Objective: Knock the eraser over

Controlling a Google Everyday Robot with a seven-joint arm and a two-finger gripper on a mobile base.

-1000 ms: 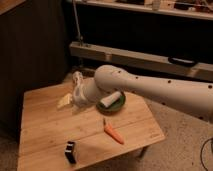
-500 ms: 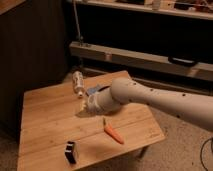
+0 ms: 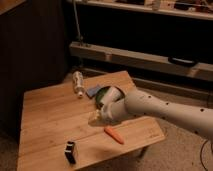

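- Jaws of the gripper [image 3: 96, 116]: we cannot tell whether they are apart or together. The gripper is over the middle of the surface [image 3: 45, 115].
- We read no writing on the eraser [image 3: 70, 151], which stands upright near the front edge, toward the left corner.
- Our arm [image 3: 150, 106] hides part of the green bowl [image 3: 102, 93].

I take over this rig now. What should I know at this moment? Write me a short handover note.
End effector: over the middle of the table, apart from the eraser, further back and to its right in the picture.
Eraser: stands upright near the front edge, left of the carrot.
Done: nothing to see yet; the eraser is not knocked over.
Left: bring the end effector to the eraser and tip it.
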